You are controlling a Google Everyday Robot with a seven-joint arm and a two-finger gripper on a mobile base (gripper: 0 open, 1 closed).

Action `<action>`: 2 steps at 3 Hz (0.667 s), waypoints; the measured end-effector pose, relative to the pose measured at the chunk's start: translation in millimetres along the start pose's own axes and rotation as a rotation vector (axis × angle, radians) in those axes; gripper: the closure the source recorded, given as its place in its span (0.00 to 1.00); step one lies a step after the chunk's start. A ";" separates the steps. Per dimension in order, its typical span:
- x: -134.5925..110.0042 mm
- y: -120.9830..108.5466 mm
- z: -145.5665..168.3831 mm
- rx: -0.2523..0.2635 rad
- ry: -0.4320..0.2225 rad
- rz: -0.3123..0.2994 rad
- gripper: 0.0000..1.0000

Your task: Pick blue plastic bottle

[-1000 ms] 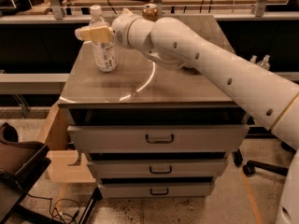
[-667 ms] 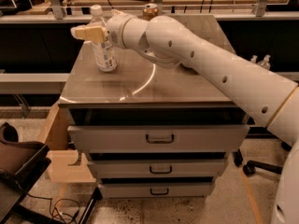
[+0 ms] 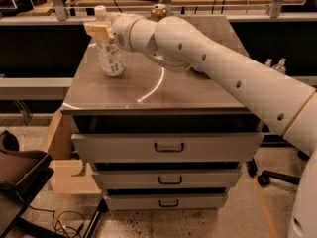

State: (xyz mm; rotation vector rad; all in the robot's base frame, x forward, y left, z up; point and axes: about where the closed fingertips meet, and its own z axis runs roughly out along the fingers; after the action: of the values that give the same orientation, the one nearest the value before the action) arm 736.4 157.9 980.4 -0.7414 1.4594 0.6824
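The blue plastic bottle (image 3: 110, 56) stands on the left rear part of the cabinet top (image 3: 198, 90). It is clear and bluish, with a white cap and a white label. My gripper (image 3: 98, 30) reaches in from the right on the long white arm (image 3: 218, 68) and sits at the bottle's upper part, just under the cap. The cream gripper end covers the bottle's neck. The bottle's base rests on the top.
A gold-brown can (image 3: 158, 11) stands at the back edge, partly behind the arm. Two tiny clear bottles (image 3: 275, 64) stand lower at the right. The cabinet has three drawers (image 3: 168, 147). A cardboard box (image 3: 59, 148) and a dark chair (image 3: 20, 177) are at the left.
The gripper and wrist have shifted slightly left, closer onto the bottle's neck. The bottle has stayed where it stood.
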 end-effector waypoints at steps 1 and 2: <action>-0.2 2.0 1.3 -0.003 0.000 0.000 0.87; -0.4 3.9 2.6 -0.007 -0.001 0.000 1.00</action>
State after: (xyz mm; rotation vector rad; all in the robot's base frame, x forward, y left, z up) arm 734.9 162.3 980.7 -0.7461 1.4573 0.6878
